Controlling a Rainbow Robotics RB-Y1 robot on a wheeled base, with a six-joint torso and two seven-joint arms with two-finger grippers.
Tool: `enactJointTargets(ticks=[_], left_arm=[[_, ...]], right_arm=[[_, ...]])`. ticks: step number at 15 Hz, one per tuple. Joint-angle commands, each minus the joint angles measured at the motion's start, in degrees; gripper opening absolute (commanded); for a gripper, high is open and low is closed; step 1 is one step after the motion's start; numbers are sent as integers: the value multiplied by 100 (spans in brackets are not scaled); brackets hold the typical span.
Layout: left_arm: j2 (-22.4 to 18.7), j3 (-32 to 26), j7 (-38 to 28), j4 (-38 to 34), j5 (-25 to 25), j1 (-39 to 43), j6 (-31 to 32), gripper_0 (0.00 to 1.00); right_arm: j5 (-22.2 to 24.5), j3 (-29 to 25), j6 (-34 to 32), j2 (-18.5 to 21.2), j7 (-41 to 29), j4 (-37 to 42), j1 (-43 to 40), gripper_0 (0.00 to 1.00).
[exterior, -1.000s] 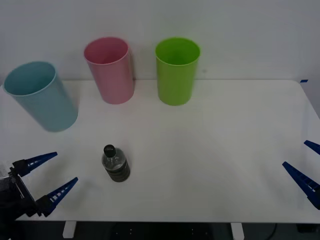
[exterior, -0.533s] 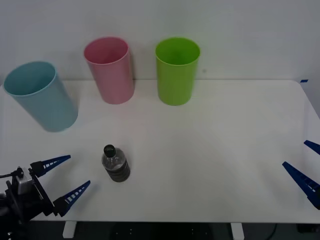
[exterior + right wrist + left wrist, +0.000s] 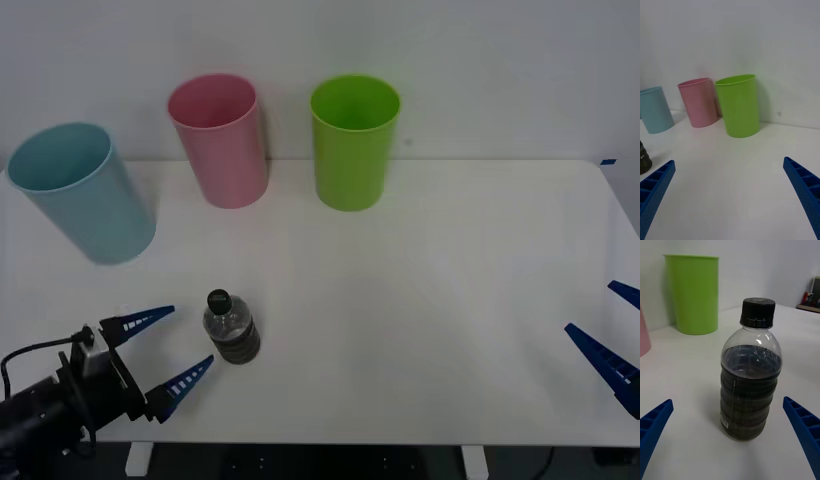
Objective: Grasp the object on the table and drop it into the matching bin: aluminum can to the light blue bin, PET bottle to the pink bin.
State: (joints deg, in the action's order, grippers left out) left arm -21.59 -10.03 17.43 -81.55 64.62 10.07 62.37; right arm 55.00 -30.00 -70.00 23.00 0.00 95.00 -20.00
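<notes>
The PET bottle point(image 3: 231, 328) point(image 3: 748, 375) stands upright on the white table point(image 3: 420, 300), clear with a black cap and a dark lower half. My left gripper point(image 3: 168, 350) is open just to its left near the front edge, its blue fingers pointing at the bottle without touching it. The pink bin point(image 3: 219, 140) point(image 3: 699, 102) stands at the back left, with the light blue bin point(image 3: 82, 190) point(image 3: 655, 109) to its left. At the front right edge my right gripper point(image 3: 610, 335) rests open, holding nothing.
A lime green bin point(image 3: 354, 140) point(image 3: 738, 105) point(image 3: 693, 292) stands to the right of the pink one. A wall runs close behind the bins. Bare tabletop lies between the bottle and the bins.
My left gripper has moved right, from the front left corner to just beside the bottle, staying open. Bottle, bins and right arm have not moved.
</notes>
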Motion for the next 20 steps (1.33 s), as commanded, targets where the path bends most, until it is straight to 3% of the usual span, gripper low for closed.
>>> enactJointTargets(ticks=[1,11,20], left_arm=[[155,89,103,218,7,-146,-6,100],[234,449,366,965,7,-814,-59,100],[489,466,446,974,77,-866,-208,100]], right_arm=[[0,0,0,0,0,0,0,100],[0,0,0,0,0,0,0,100],[0,0,0,0,0,0,0,100]])
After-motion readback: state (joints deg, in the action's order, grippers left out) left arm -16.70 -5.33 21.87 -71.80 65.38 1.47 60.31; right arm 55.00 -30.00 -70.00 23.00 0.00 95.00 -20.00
